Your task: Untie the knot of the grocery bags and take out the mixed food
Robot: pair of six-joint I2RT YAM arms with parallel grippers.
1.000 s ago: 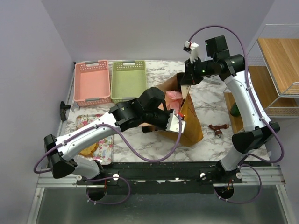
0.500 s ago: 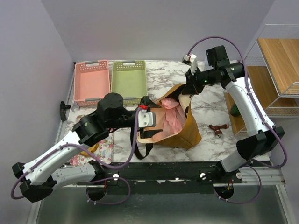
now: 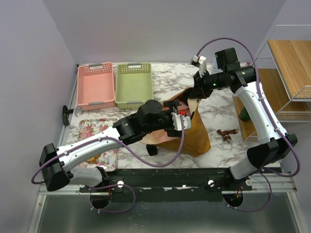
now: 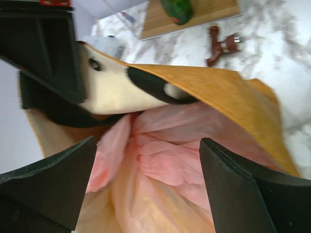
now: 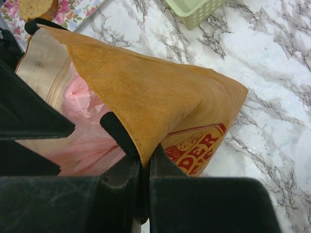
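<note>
The mustard-yellow tote lies on the marble table with its mouth held up. My right gripper is shut on the tote's rim beside a black handle strap. The crinkly pink plastic bag fills the tote's mouth, bunched and twisted at its top. My left gripper hangs just over that bunch, open wide, with its two black fingers on either side and nothing between them. In the right wrist view the pink bag shows under the rim. The mixed food is hidden.
A pink basket and a green basket stand at the back left. A floral tray lies front left with a bread slice. A small red-brown object lies right of the tote, near a wooden board.
My left gripper opened, drew back to the left out of the tote, then returned over the pink bag. The right gripper kept its hold on the rim.
</note>
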